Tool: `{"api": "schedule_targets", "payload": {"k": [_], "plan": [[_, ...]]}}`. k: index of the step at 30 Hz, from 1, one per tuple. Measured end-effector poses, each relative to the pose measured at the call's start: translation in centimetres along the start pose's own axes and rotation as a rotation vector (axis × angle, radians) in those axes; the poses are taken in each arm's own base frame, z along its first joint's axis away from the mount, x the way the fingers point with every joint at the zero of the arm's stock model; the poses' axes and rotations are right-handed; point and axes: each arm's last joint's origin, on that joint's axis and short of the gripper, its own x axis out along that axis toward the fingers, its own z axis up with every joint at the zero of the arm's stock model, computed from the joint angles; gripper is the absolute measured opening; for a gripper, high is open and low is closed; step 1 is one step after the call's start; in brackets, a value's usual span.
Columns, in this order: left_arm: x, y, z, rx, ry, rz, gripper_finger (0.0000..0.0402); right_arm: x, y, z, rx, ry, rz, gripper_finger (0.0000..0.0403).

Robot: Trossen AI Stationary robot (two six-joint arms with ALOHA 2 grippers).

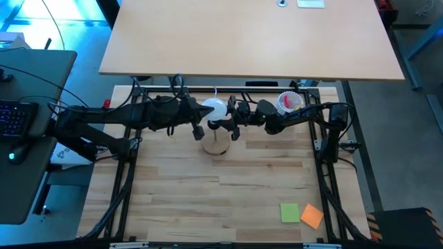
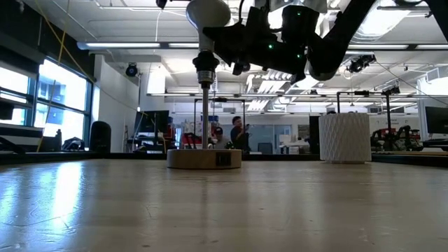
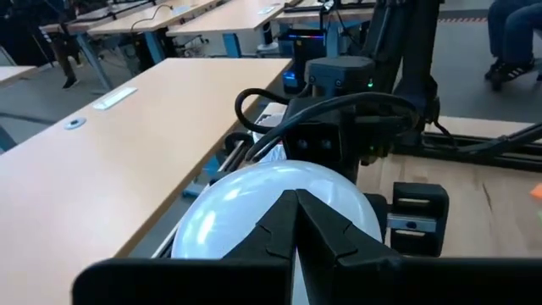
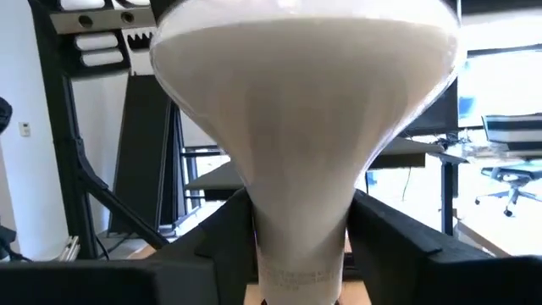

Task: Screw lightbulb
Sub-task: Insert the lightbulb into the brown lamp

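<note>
Lightbulb (image 2: 208,15) hangs upright over the round wooden stand (image 2: 204,158), globe on top and greyish screw base pointing straight down at the grey socket post (image 2: 205,115) that rises from the stand. Its long axis runs vertical and looks in line with the post, so the coming move turns on keeping that line while the bulb is turned down into the socket. How far the threads have engaged I cannot tell.

The right claw (image 4: 301,233) sits at the bulb's narrow neck, its 2 fingers (image 4: 394,229) standing on either side of the neck with little or no gap; whether they press it or have let go I cannot tell. The left claw (image 3: 295,222) has its fingers together and rests against the top of the globe from the other side, steadying rather than gripping. Both arms meet over the stand near the back of the table (image 1: 228,187), the right one better placed to do the turning.

The low view alone shows the base, post and stand stacked in a line. The high view shows which arm is which, plus a white cup (image 1: 290,102) well apart beside the right arm and 2 sticky notes (image 1: 302,213) near the front edge. The right wrist view gives the neck between the fingers; the left wrist view shows only the globe.
</note>
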Motion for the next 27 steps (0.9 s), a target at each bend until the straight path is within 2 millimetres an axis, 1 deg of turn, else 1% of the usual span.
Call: {"api": "schedule_targets", "payload": {"k": [3,9,19,21,27], "plan": [[0.0,0.0,-0.2,-0.001,0.021,-0.002,0.0,-0.1,-0.1,-0.2,0.03,0.017,0.006,0.0194],[-0.2,-0.4,-0.3,-0.003,0.027,-0.019,0.0,-0.3,0.3,1.4,-0.003,0.027,0.034,0.0201],[-0.4,-1.1,-0.4,0.011,0.031,-0.04,0.0,-1.0,0.9,3.8,-0.067,0.124,0.031,0.0203],[-0.3,-1.1,-0.5,0.012,0.031,-0.041,0.0,-1.3,1.0,4.3,-0.076,0.17,0.004,0.0204],[-0.3,-1.1,-0.5,0.012,0.031,-0.04,0.0,-2.7,1.3,5.8,-0.1,0.329,-0.154,0.0204]]}}
